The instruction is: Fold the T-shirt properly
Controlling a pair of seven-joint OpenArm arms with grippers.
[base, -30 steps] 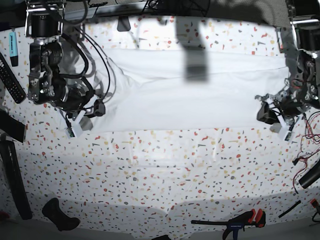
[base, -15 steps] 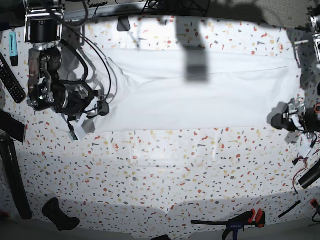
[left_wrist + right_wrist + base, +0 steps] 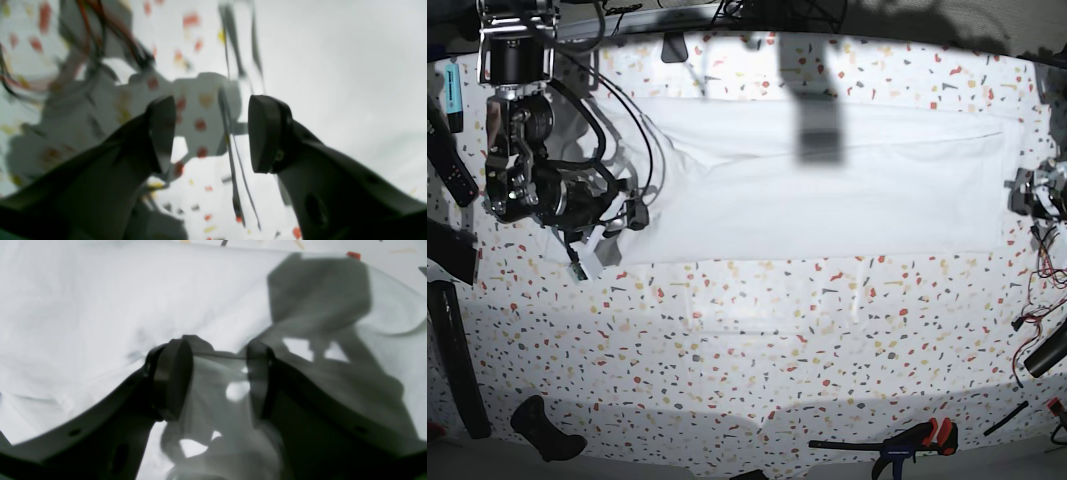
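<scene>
The T-shirt lies as a wide white band across the far half of the speckled table, its long edges nearly straight. In the base view my right gripper hangs at the shirt's left end, by its near corner. From the right wrist view it stands open just above the cloth, with nothing between its dark pads. My left gripper is at the right edge of the base view, just off the shirt's right end. It is open over speckled tabletop and loose cables, holding nothing.
A blue marker and a dark remote lie at the far left. Along the near edge are a black handle and a clamp with red grips. Red and black cables trail at the right edge.
Both grippers have opened and let go of the shirt. My left arm has drawn back to the right, off the shirt's right end. My right arm has shifted slightly right.
</scene>
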